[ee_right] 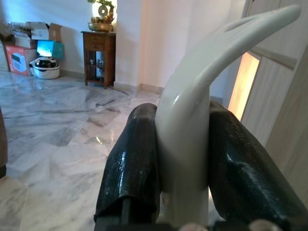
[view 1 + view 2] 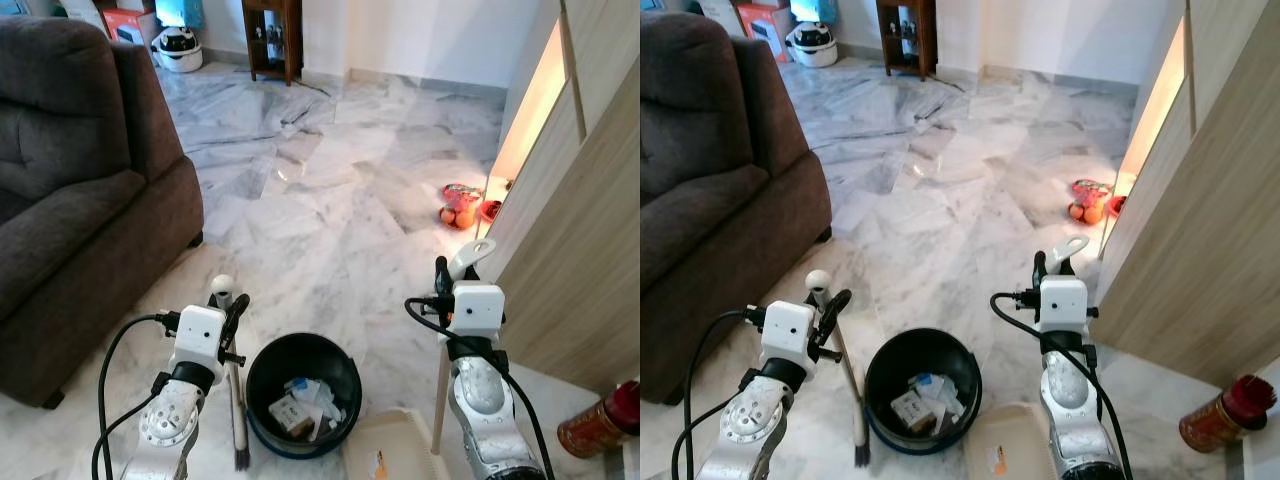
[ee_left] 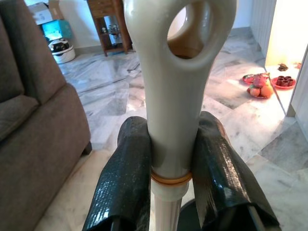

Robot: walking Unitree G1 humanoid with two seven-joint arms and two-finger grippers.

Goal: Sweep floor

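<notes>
My left gripper [image 2: 229, 309] is shut on the cream broom handle [image 3: 176, 86], just below its ring-shaped top end. The broom stands nearly upright, with its dark bristles [image 2: 240, 457] on the marble floor [image 2: 330, 190] beside a black bin [image 2: 303, 393]. The bin holds paper scraps and a small box. My right gripper [image 2: 446, 283] is shut on the white dustpan handle [image 1: 192, 101], below its curved tip. The cream dustpan tray [image 2: 392, 450] rests on the floor to the right of the bin, with a small orange scrap in it.
A dark grey sofa [image 2: 70, 200] fills the left side. A wooden panel wall [image 2: 580, 250] runs along the right, with plates of fruit [image 2: 460, 205] at its lit gap. A red jar [image 2: 600, 422] stands at the lower right. A wooden cabinet [image 2: 272, 35] and a white appliance [image 2: 180, 48] stand far back.
</notes>
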